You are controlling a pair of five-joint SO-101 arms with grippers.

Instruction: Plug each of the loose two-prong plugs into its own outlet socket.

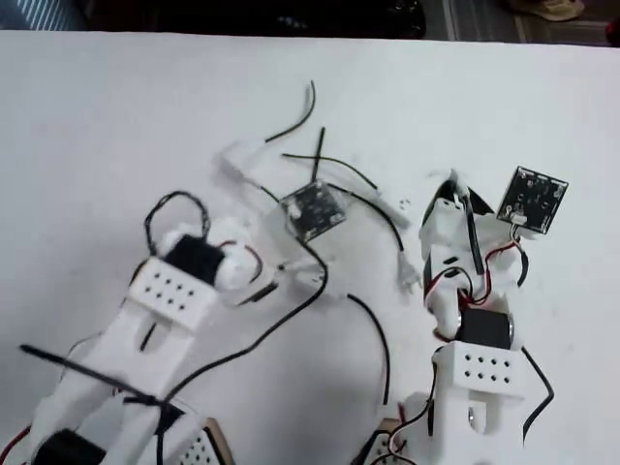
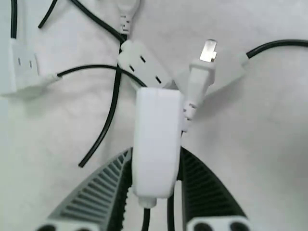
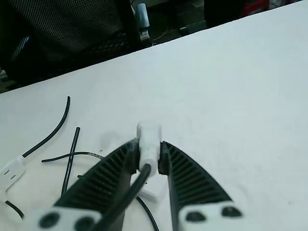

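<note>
My left gripper (image 2: 156, 154) is shut on a white socket block (image 2: 156, 120) whose cord runs back between the fingers. Beside the block a loose two-prong plug (image 2: 201, 77) lies with its bare prongs pointing away from me. Just beyond is a slotted white socket (image 2: 144, 65), with another socket (image 2: 21, 67) off to one side and a second plug (image 2: 129, 9) farther out. My right gripper (image 3: 149, 147) is shut on a white plug body (image 3: 148, 134) with a black cord, held above the table; its prongs are hidden. Overhead, the left gripper (image 1: 266, 281) is mid-table and the right gripper (image 1: 448, 189) is farther right.
Black cords (image 1: 373, 334) loop across the white table (image 1: 116, 107) between the arms. A white plug (image 1: 407, 271) lies between them. A white socket (image 3: 12, 173) with cords sits off to the side. Beyond the table's far edge stands a dark chair (image 3: 72, 29).
</note>
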